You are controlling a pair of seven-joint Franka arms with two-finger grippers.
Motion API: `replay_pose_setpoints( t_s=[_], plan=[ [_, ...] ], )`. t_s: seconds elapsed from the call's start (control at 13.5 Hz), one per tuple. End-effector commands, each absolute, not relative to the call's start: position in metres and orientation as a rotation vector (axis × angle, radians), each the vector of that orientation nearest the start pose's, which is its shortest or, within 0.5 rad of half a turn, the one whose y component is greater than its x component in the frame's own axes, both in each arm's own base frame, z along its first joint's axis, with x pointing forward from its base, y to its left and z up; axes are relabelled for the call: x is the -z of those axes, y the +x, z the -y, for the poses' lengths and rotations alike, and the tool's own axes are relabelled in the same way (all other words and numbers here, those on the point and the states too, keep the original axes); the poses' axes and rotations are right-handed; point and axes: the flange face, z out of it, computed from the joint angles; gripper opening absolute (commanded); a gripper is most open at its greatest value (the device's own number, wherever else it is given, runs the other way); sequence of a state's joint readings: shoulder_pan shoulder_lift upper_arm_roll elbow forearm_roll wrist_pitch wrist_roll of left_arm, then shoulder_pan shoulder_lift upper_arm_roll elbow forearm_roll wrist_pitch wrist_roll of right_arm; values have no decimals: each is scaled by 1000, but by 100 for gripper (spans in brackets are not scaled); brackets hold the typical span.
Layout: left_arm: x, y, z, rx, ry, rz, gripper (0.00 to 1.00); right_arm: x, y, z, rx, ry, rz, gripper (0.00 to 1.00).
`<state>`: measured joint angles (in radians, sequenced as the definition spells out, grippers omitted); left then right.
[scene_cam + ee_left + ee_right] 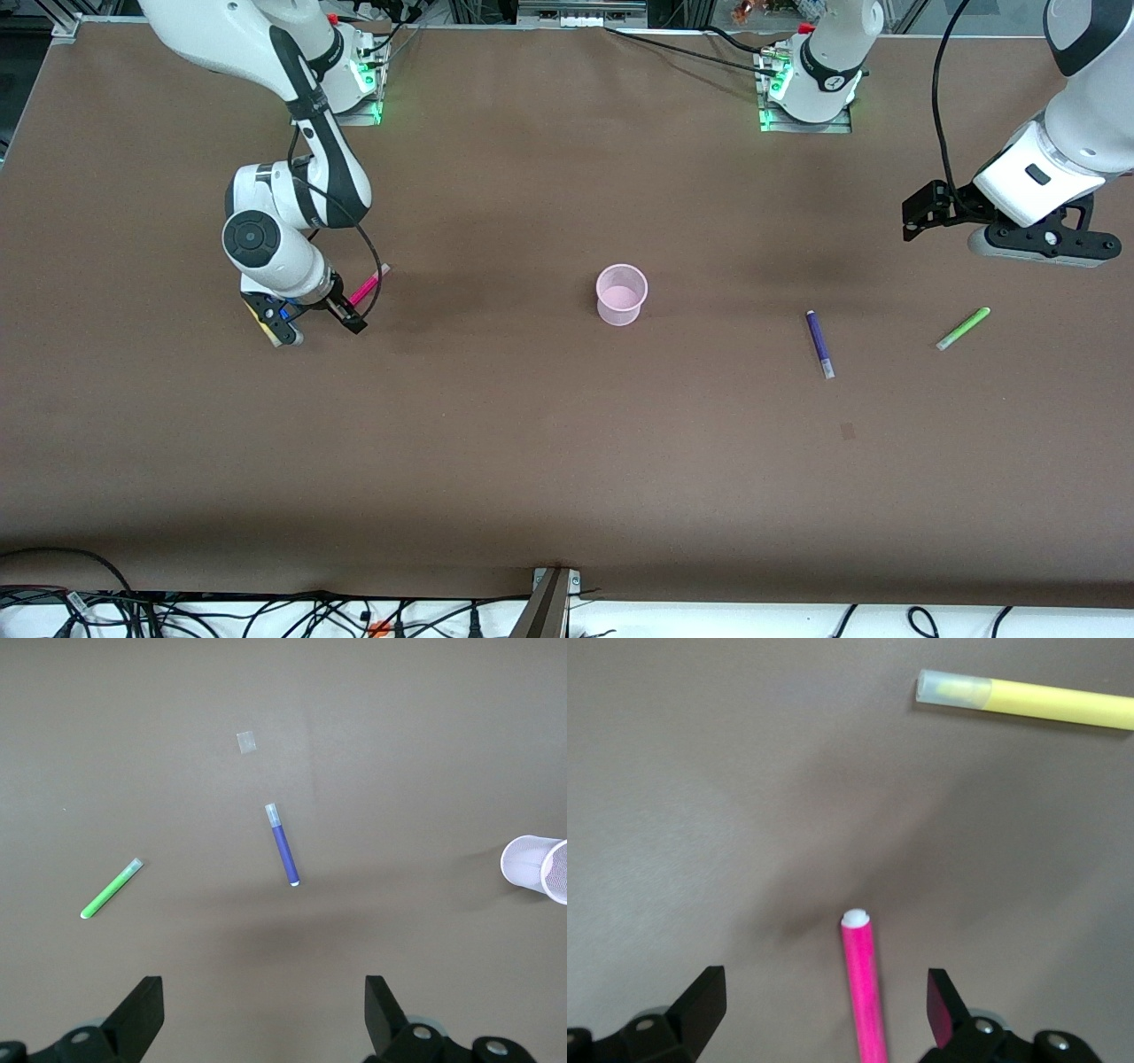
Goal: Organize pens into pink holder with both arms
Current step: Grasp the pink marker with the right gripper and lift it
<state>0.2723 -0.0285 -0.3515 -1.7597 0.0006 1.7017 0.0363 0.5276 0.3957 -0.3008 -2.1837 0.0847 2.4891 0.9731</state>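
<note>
Purple pen [819, 343] and green pen [963, 328] lie nearest, the pink holder [621, 294] mid-table. Right gripper [312, 321] is low, jaws apart around the magenta pen [863, 983]: I'd center, then close. Left gripper [939, 214] waits, jaws apart

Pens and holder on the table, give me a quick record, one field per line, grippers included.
holder: pink holder upright mid-table, no pens in it
magenta pen: magenta pen flat on the table between the right gripper's open jaws
yellow pen: yellow pen on the table beside the magenta one
purple pen: purple pen on the table toward the left arm's end
green pen: green pen beside the purple one
right gripper: right gripper low over the magenta pen, open
left gripper: left gripper high above the table, open, holding nothing
</note>
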Motion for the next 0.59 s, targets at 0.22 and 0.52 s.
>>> replay_pose_setpoints(
  t_s=[0.22, 0.52],
  plan=[
    [-569, 547, 54, -47, -3100, -218, 100, -181, 526, -114, 10, -2963, -1284, 76],
    [-568, 546, 53, -61, -3100, -215, 100, -173, 523, -113, 32, -2963, -1275, 22]
  ],
)
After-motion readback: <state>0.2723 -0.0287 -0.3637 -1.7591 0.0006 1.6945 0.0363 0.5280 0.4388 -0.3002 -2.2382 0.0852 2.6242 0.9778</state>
